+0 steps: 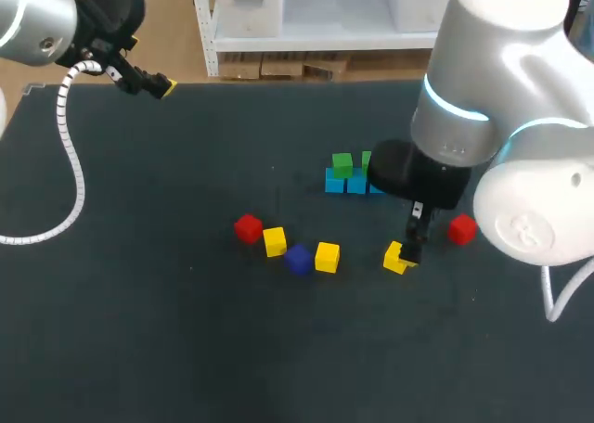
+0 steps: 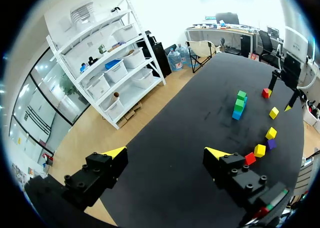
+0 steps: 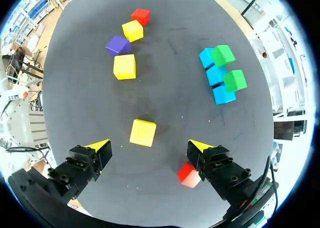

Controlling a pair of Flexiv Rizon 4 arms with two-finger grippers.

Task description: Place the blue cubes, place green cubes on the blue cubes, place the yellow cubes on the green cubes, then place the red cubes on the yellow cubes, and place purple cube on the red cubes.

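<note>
Hovering over a yellow cube (image 3: 142,132), right fingers (image 3: 198,147) open, red cube (image 3: 188,176) beside, left fingers (image 2: 116,153) open too

Counter (image 1: 139,302): dark, matte top
Blue cubes (image 1: 346,183): a touching row of three, towards the far side
Left red cube (image 1: 248,228): at the left end of a loose line nearer the front
Left yellow cube (image 1: 275,241): just beside that red one
Purple cube (image 1: 298,259): between the two yellow ones
Middle yellow cube (image 1: 327,257): just beside the purple cube
Right yellow cube (image 1: 396,257): apart, further right
Right red cube (image 1: 462,228): near it, not touching
</note>
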